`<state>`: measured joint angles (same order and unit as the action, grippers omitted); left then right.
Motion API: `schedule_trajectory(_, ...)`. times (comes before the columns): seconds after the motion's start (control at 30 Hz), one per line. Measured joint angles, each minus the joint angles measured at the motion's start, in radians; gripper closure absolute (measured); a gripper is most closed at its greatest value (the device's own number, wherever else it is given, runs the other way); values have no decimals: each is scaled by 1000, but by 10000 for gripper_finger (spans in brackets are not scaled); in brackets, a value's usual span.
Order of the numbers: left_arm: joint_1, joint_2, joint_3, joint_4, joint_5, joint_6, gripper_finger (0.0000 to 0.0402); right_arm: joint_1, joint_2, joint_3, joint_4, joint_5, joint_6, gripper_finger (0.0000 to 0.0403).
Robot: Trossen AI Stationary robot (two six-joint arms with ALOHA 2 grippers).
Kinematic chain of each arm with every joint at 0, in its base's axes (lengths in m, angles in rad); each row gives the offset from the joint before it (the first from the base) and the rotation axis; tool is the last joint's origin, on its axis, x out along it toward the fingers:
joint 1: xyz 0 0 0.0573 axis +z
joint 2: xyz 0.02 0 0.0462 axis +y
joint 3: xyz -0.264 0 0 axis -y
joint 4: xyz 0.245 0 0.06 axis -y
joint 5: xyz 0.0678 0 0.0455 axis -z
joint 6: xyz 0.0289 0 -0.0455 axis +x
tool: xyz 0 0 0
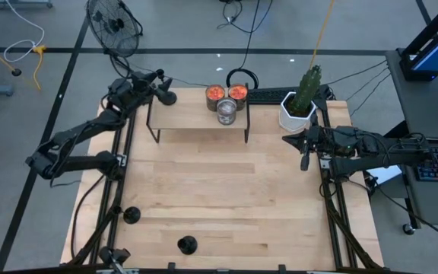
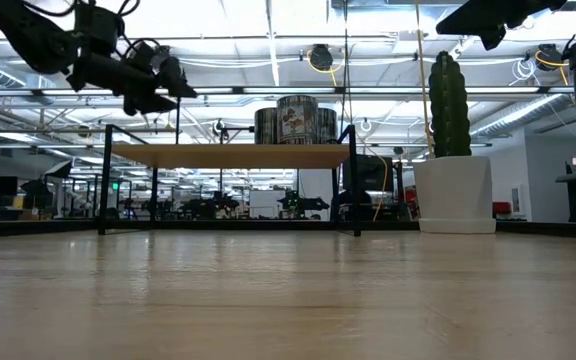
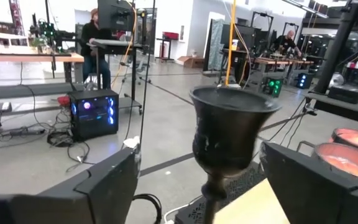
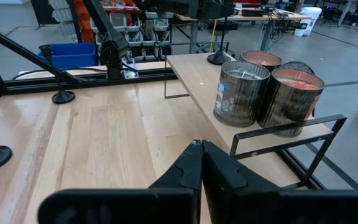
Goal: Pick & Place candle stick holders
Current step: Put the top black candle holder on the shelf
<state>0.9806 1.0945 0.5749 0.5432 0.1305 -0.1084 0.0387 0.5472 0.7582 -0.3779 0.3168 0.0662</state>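
One black candle stick holder (image 1: 166,97) stands by its round base on the left end of a low wooden shelf (image 1: 200,122) at the table's far side. My left gripper (image 1: 160,85) is open and level; its fingers (image 3: 104,186) stand on either side of the holder's cup (image 3: 232,124) with gaps showing. Two more holders (image 1: 131,215) (image 1: 187,245) stand on the table near its front left. At the table's right edge, beside the cactus pot, my right gripper (image 4: 199,165) is shut on nothing.
Three tin cans (image 1: 225,103) stand on the shelf's right half. A cactus in a white pot (image 1: 299,106) sits at the far right. The middle of the wooden table (image 1: 226,190) is bare. A person sits at a desk in the room beyond.
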Motion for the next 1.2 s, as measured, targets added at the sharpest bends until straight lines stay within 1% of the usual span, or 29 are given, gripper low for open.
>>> schedule_trajectory(0.1, -9, -55, 0, -79, -1, -7, 57, 0, 0, 0, 0, 0, -3, 403)
schedule_trajectory(0.33, -55, -179, 0, -229, -1, -10, 58, 0, 0, 0, 0, 0, -29, 403)
schedule_trajectory(0.57, -124, -305, 0, -367, 0, -75, 57, 0, 0, 0, 2, 0, -34, 403)
schedule_trajectory(0.7, -171, -367, 1, -446, 14, -186, 57, 0, 0, 0, 3, 0, -34, 403)
schedule_trajectory(0.9, -241, -446, 1, -609, 108, -393, 61, 0, 0, 0, 3, 0, -42, 403)
schedule_trajectory(1.07, -324, -493, 5, -708, 150, -546, 75, 0, 0, 0, 3, -3, -56, 403)
schedule_trajectory(1.2, -406, -500, 66, -800, 153, -621, 88, 0, 0, 0, 3, -3, -56, 403)
